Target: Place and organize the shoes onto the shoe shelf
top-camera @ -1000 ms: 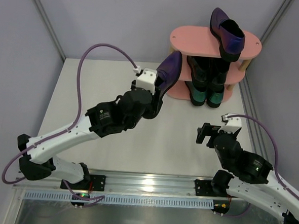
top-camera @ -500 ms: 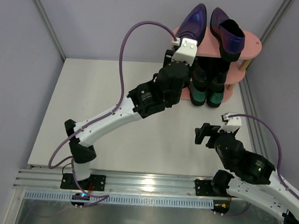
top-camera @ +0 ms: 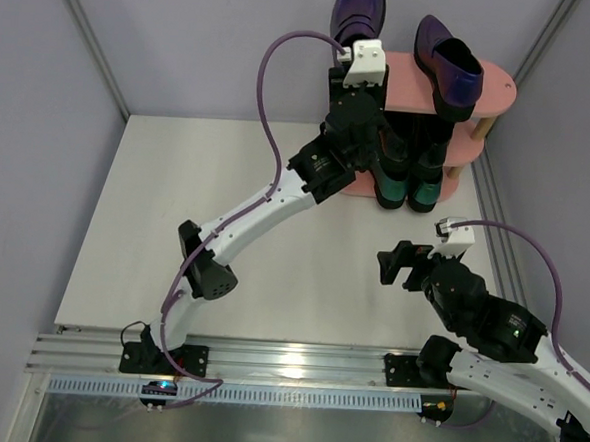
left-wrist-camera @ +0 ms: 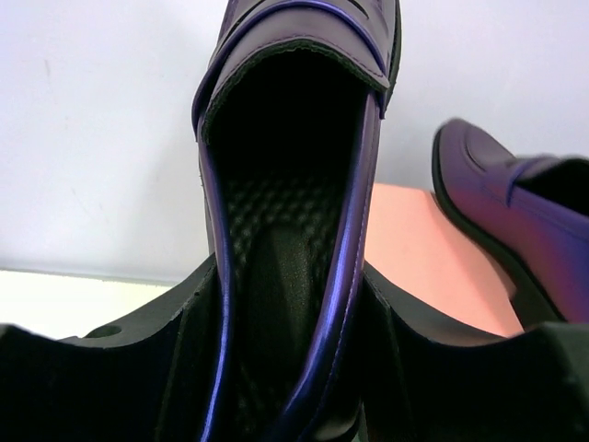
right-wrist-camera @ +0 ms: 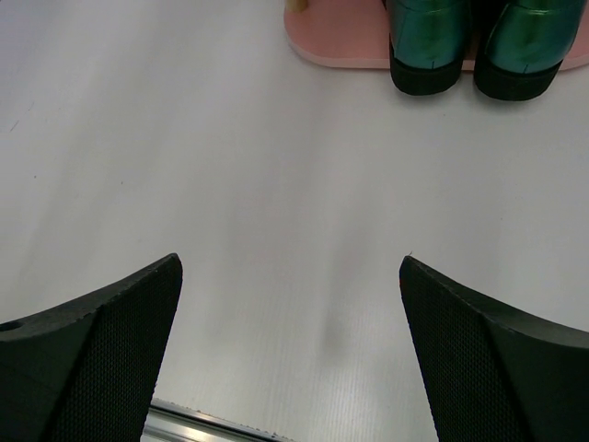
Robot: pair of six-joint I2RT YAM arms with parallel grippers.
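Overhead, purple shoe (top-camera: 356,9) toe cropped — left tool (left-wrist-camera: 290,359) gripping heel

Left arm (top-camera: 266,201) stretched high forward, left pincer (left-wrist-camera: 285,313) clamped; right pincer (right-wrist-camera: 290,276) agape, low.

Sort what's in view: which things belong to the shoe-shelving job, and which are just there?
Job: held purple shoe, shelved purple shoe, black pair, green pair, pink shelf.
Just there: table, purple cables, front rail.
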